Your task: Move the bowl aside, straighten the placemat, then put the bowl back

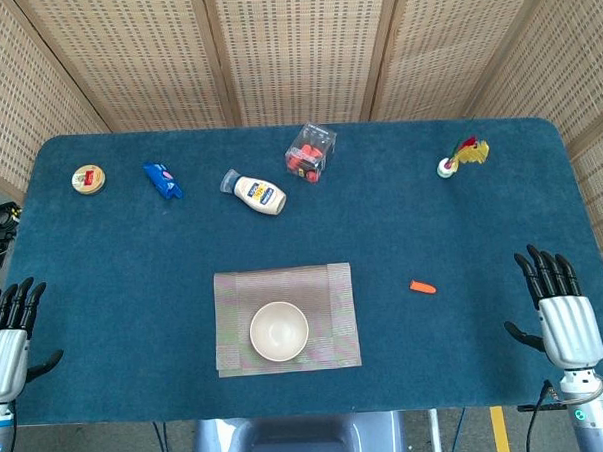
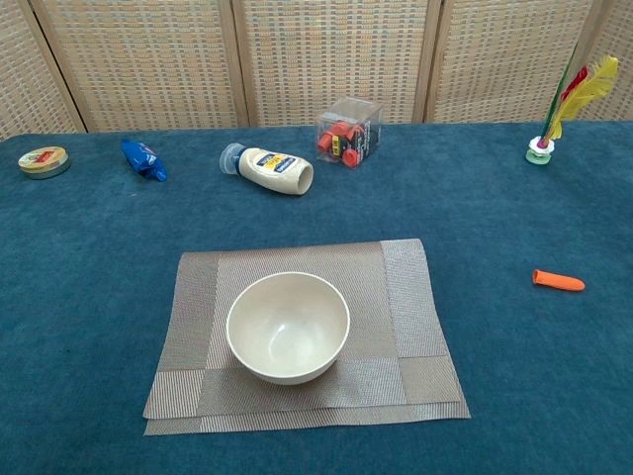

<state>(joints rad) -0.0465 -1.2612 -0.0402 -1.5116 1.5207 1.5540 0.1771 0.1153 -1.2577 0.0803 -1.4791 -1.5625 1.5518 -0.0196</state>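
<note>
— Where's the bowl right now?

— The cream round ceramic bowl (image 2: 288,327) sits upright on the grey-brown woven placemat (image 2: 401,297), toward its near-left part. The placemat lies near the front middle of my blue-carpeted desk (image 1: 133,253), and it looks folded over on itself along the near edge, with a second layer peeking out below.

— And your hands?

— My left robot hand (image 1: 8,334) hovers above the desk's near-left corner, fingers stretched out and apart, holding nothing. My right robot hand (image 1: 560,310) is at the near-right corner, likewise spread and empty. Both are well apart from the placemat.

— What else is on the desk?

— A small orange tapered piece (image 2: 559,281) lies to the right of the placemat. Along the far side: a round flat tin (image 2: 44,160), a blue wrapped packet (image 2: 144,159), a white squeeze bottle (image 2: 269,169) lying on its side, a clear plastic box of red items (image 2: 349,130), and a feathered shuttlecock (image 2: 564,104) standing on its base.
</note>
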